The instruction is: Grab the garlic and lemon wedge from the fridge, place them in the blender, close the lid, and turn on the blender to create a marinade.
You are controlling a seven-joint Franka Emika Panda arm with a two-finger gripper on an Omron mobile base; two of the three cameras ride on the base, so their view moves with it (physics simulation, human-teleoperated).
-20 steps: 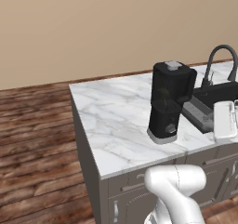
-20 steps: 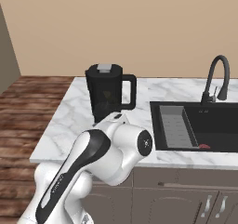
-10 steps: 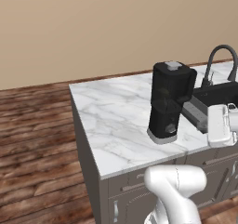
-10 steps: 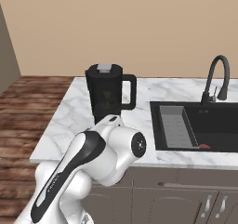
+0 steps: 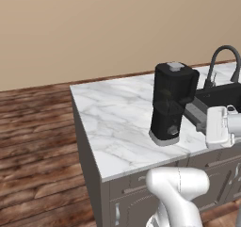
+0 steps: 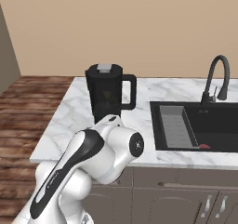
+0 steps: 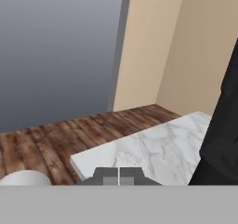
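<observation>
We see the blender (image 5: 172, 103) standing mid-frame on the marble counter (image 5: 117, 117), its lid (image 6: 104, 68) already on top. Our hand (image 7: 119, 175), low in its own view, is fully closed on nothing. We judge only switching on remains.

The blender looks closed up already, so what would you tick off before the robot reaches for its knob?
1. Lid on the blender: ok, it sits on top.
2. Blender upright on the counter: ok.
3. Something inside the jar: ok, a faint yellowish shape shows through; which items, cannot tell.
4. Tool holding nothing: ok, fingertips pressed together with nothing between.
5. Knob reachable: ok, the front faces the robot with bare marble before it.
6. Blender already running: cannot tell.
</observation>
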